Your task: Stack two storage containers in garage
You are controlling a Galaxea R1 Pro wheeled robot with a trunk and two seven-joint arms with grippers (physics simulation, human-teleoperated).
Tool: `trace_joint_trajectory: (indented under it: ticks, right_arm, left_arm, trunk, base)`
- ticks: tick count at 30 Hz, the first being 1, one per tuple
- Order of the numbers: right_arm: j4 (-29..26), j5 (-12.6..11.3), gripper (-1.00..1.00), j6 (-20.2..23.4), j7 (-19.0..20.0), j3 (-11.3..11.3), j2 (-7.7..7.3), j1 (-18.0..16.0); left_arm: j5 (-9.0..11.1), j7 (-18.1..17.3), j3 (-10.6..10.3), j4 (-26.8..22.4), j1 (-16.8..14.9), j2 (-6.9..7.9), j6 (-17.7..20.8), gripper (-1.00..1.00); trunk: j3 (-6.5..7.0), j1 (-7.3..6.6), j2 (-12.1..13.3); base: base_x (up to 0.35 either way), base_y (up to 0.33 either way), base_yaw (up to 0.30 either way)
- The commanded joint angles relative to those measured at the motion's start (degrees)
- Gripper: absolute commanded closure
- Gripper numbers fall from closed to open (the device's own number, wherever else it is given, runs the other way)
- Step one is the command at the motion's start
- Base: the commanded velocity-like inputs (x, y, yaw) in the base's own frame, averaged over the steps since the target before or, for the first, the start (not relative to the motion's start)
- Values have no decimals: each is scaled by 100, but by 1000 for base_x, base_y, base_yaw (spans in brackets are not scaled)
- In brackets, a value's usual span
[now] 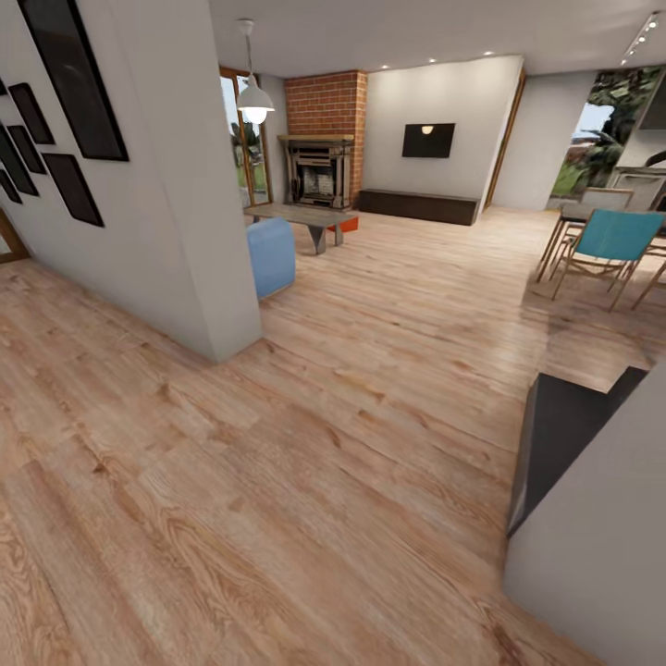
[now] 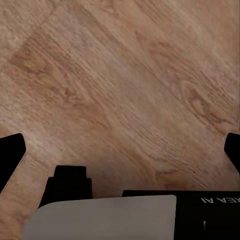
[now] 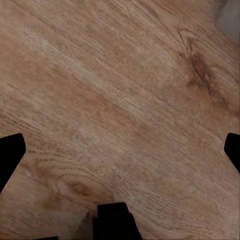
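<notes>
Far across the living room (image 1: pixel 398 185), a small patch of an orange-red storage container (image 1: pixel 346 223) shows on the wood floor beside the low coffee table (image 1: pixel 301 218), mostly hidden by the table's leg. I cannot tell whether that patch is one container or two. The garage and its floor are out of view. In the left wrist view my left gripper (image 2: pixel 120 150) hangs open over bare planks, its dark fingertips (image 2: pixel 11 155) wide apart with nothing between them. My right gripper (image 3: pixel 120 150) is open in the same way above the planks.
A white wall end (image 1: pixel 199 231) with black frames juts out at the left, a blue armchair (image 1: pixel 271 254) behind it. The brick fireplace (image 1: pixel 322 139), TV (image 1: pixel 428 140) and dark bench (image 1: pixel 418 205) line the far wall. Dining chairs (image 1: pixel 606 245) stand right; a grey counter (image 1: pixel 601 518) is near right.
</notes>
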Motion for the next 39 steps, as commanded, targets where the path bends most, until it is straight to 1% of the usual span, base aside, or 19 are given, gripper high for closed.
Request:
trace_joint_trajectory:
  ticks: [1, 27, 39]
  right_arm:
    - [4, -59, -100, -25, -27, 49, -1, -4]
    - [4, -59, -100, -25, -27, 49, -1, -4]
    - [4, -59, -100, -25, -27, 49, -1, -4]
  left_arm:
    - [59, -23, -50, 6, -4, 1, -18, -100]
    - [59, -23, -48, 6, -4, 1, -18, -100]
    - [59, -23, -48, 6, -4, 1, -21, -100]
  trunk:
    - [-5, 3, -2]
    - [-5, 3, -2]
    - [-5, 3, -2]
  base:
    - [341, 0, 1]
    - [341, 0, 0]
    - [334, -89, -25]
